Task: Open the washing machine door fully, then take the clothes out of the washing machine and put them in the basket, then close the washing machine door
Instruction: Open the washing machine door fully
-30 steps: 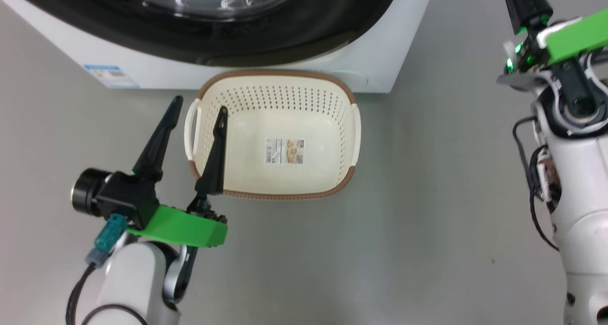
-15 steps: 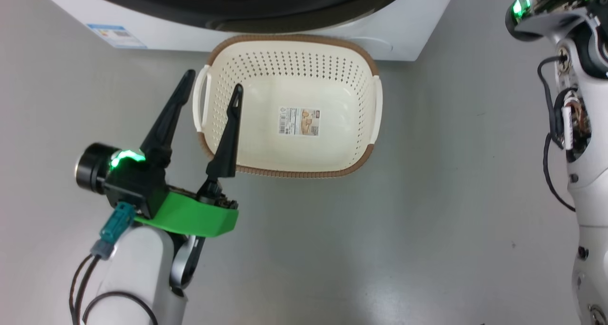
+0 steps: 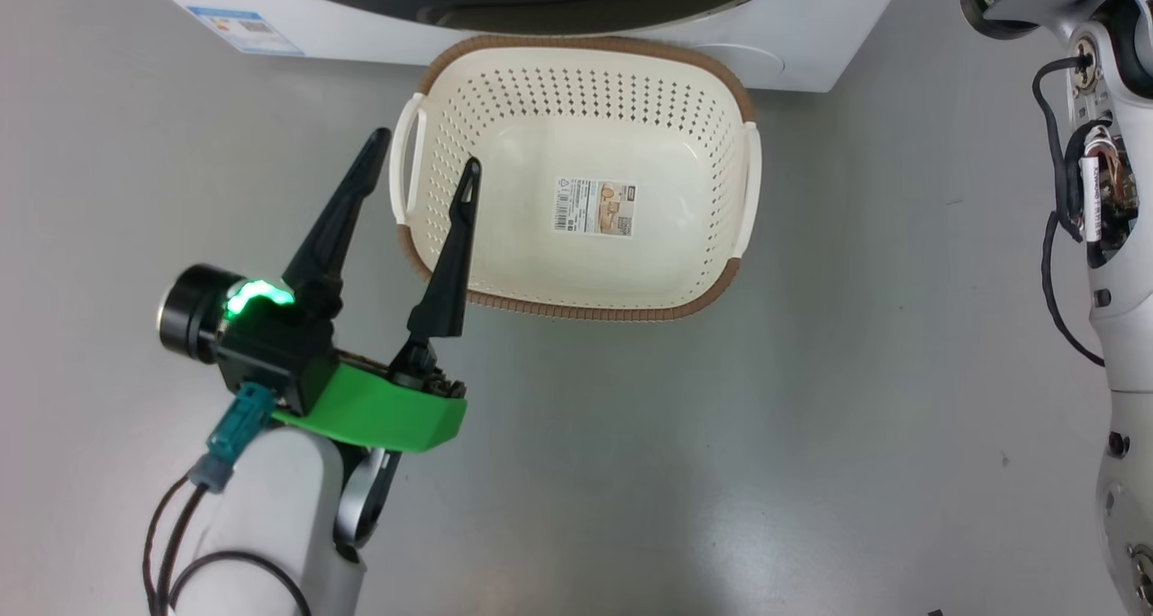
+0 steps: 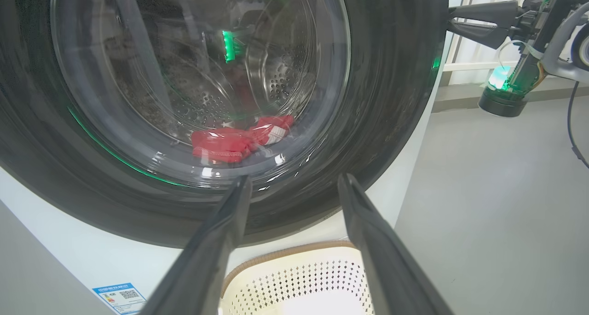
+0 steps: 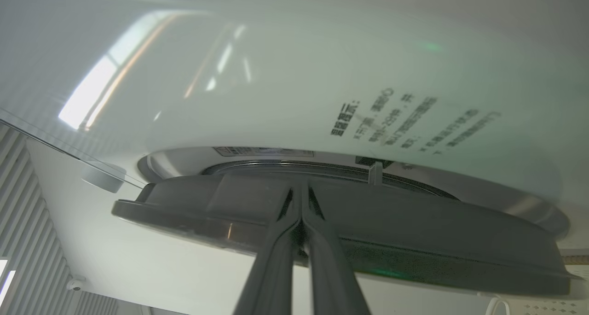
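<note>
While my left gripper (image 3: 428,148) hangs released, fingers spread wide over the left handle of the basket (image 3: 576,310), the basket stands on the floor (image 3: 811,418) against the foot of the washing machine (image 3: 793,49). Behind the glass of the washing machine door (image 4: 391,98), the clothes (image 4: 230,142) lie low in the drum (image 4: 276,75). My right gripper (image 5: 299,193) is clenched on nothing, tips at the door's right rim.

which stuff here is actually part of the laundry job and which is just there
For the job: washing machine door, red clothes behind its glass, washing machine, basket.
Just there: blue energy label, sticker inside the basket, grey floor.
</note>
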Robot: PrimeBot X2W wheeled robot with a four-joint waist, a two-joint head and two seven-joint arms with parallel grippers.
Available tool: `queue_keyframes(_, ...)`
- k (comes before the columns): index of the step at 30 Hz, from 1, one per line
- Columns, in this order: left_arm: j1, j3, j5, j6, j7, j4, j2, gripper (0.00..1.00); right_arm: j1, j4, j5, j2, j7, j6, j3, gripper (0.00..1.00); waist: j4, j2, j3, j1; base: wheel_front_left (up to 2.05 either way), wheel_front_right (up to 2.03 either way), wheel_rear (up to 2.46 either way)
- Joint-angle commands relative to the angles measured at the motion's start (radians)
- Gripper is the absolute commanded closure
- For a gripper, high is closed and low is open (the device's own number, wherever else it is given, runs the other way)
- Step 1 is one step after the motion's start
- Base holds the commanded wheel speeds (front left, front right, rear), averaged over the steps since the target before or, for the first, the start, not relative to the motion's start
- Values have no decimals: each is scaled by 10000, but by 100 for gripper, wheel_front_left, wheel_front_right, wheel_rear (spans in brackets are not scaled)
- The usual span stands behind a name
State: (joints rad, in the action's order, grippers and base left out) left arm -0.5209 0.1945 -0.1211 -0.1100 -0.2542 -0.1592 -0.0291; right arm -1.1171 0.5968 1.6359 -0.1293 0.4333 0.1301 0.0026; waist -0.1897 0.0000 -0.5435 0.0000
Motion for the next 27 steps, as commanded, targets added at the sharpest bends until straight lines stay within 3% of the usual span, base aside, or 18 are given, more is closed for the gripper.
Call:
queue_keyframes(1,-119,-255,147,66,-76,246,-224,0,-300,-180,-5,130,78,6,66,100,-49,0,-53,0,0,0,0)
queue_keyframes(13,-151,-281,248,12,-76,295,-252,0,-890,652,-432,61,165,6,248,100,-213,0,-245,0,0,0,0)
queue_keyframes(27,-264,-431,234,-1,-76,219,-243,0,-1000,744,-737,141,770,6,799,100,-46,0,-222,0,0,0,0)
